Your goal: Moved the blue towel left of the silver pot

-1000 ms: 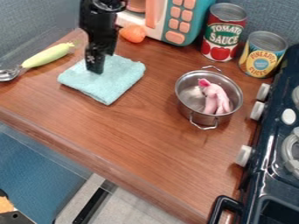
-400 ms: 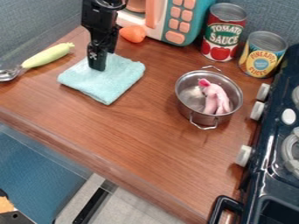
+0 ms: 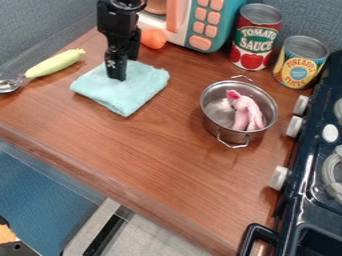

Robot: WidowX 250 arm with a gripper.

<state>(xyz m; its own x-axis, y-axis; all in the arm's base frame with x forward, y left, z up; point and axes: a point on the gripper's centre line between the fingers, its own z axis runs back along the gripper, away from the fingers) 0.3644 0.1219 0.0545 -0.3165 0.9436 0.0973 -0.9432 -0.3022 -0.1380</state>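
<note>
The black gripper (image 3: 117, 75) points down onto the upper middle of the light blue towel (image 3: 137, 92), at the upper left of the counter. Its tip meets the cloth; whether cloth is pinched in it I cannot tell. The towel lies flat and folded. To the right of it, with bare wood between, stands the silver pot (image 3: 213, 114), which holds a pink toy (image 3: 247, 111).
A spoon (image 3: 9, 85) and a yellow-green corn toy (image 3: 55, 64) lie at the left. Behind are an orange toy (image 3: 153, 38), a toy microwave (image 3: 202, 25), a red can (image 3: 256, 40) and a yellow can (image 3: 300, 62). A dark stove (image 3: 287, 200) borders the right.
The gripper has shifted a little to the right in the view. Over the last half second the towel has slid a short way to the right along with it.
</note>
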